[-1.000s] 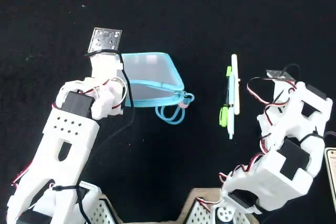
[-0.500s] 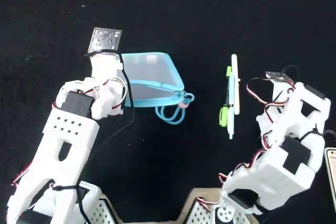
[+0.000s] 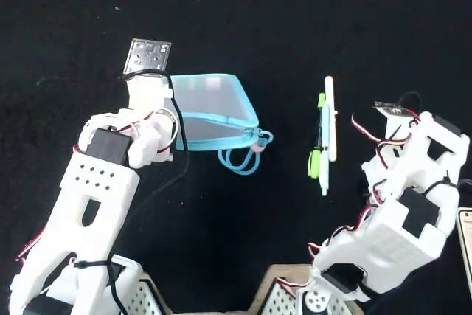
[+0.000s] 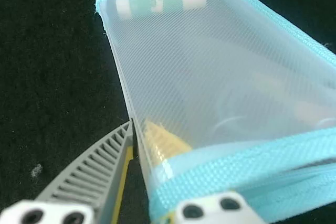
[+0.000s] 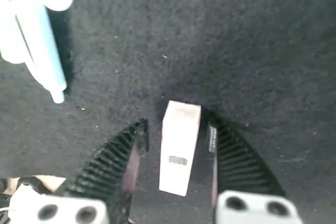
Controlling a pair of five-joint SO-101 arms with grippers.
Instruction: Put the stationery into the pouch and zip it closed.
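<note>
Black cloth table [image 3: 243, 27]: R gripper [image 5: 176, 128] stood open w/ the eraser [image 5: 179, 148] lying between its fingers, not yet clamped; pens [image 3: 324, 134] beyond the tips. L gripper [image 4: 139, 135] pinched the pouch [image 4: 210, 77] edge. Best: centre, then close squarely on its long sides.
</note>
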